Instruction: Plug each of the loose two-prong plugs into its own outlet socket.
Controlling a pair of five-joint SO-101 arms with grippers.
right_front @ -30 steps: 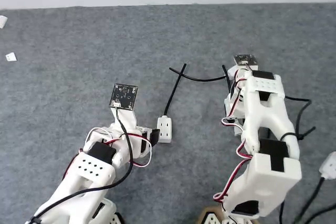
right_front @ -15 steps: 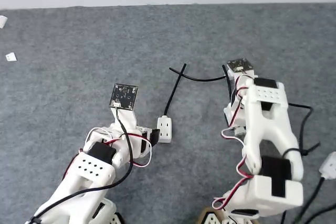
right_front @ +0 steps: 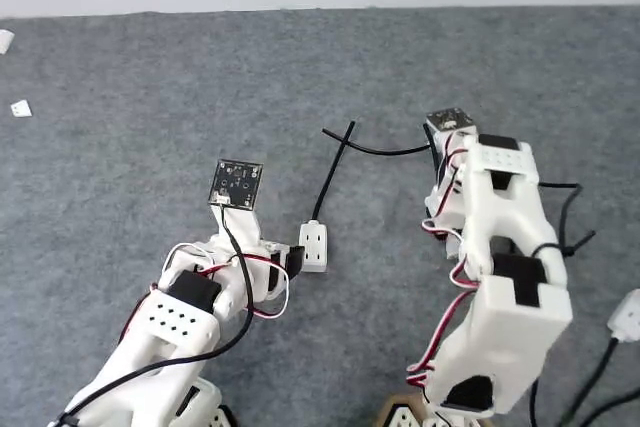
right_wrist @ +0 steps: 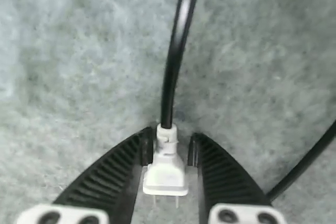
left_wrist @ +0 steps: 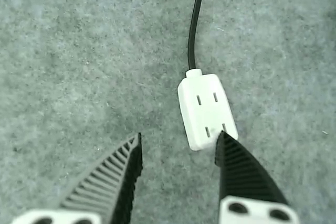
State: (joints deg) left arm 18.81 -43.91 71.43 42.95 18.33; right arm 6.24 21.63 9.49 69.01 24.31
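A white outlet socket (left_wrist: 206,111) with two pairs of slots lies flat on the grey carpet, its black cord (left_wrist: 195,19) running away from it. My left gripper (left_wrist: 178,156) stands open just short of it, and one finger (left_wrist: 236,169) touches the socket's near corner. From above, the socket (right_front: 313,245) lies right beside the left arm's tip (right_front: 292,259). My right gripper (right_wrist: 169,142) is open around a white two-prong plug (right_wrist: 165,170), prongs pointing back toward the wrist, with its black cord (right_wrist: 176,51) leading off. The right arm (right_front: 480,187) covers that plug from above.
Black cords (right_front: 345,147) cross on the carpet between the arms. Another black cord (right_wrist: 310,161) passes close to the right gripper. A second white connector (right_front: 628,315) with cords lies at the right edge. Small white scraps (right_front: 20,108) sit far left.
The right arm's wrist has shifted a little to the left and toward the front, and its upper links have swung. The left arm and the socket have stayed put.
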